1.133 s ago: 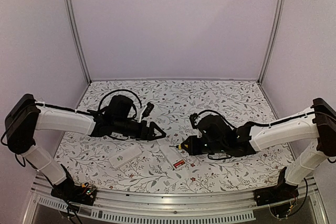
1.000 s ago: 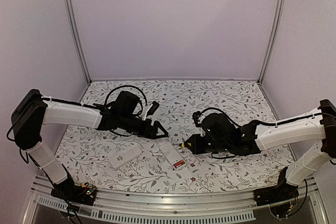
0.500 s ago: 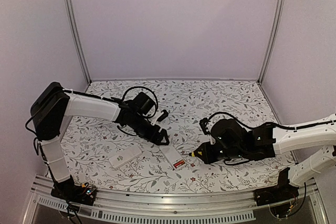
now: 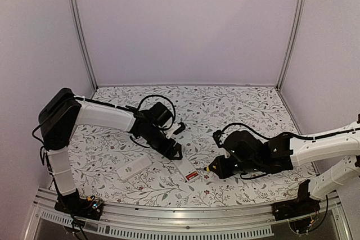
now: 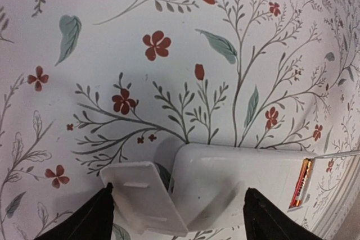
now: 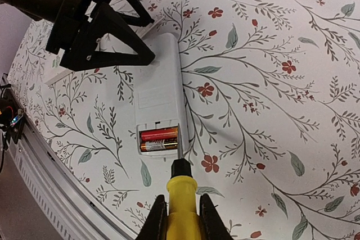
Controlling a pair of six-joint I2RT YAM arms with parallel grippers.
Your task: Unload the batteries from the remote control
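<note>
Right gripper [image 6: 181, 213] clamps screwdriver [image 6: 181, 190], tip beside batteries [image 6: 159, 138] in remote [image 6: 158, 82].

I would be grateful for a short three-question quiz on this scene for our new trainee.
1. True or false: the batteries are already out of the remote.
2. What does the right gripper hold? A) a battery B) a screwdriver C) nothing
3. Fill in: the left gripper has its jaws ____.

Key:
1. False: they lie in the remote, uncovered.
2. B.
3. Open.
</note>
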